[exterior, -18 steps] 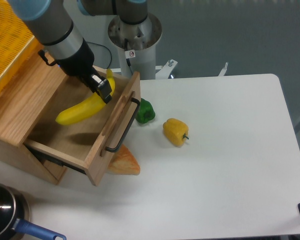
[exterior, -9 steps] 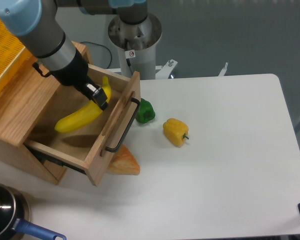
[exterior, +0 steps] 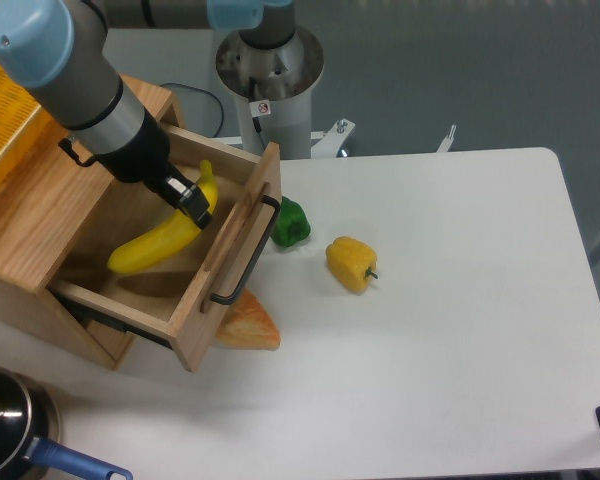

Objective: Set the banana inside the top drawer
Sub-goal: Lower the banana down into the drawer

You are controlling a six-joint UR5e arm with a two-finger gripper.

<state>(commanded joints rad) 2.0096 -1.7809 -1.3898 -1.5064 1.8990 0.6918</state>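
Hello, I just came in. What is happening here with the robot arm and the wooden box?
The arm's gripper is shut on the banana and holds it inside the open top drawer, low over the drawer floor. The banana is not yet let go. On the white table beside the drawer lie a green pepper, a yellow bell pepper and, partly under the drawer front, an orange wedge-shaped piece. A dark pan sits at the near left corner.
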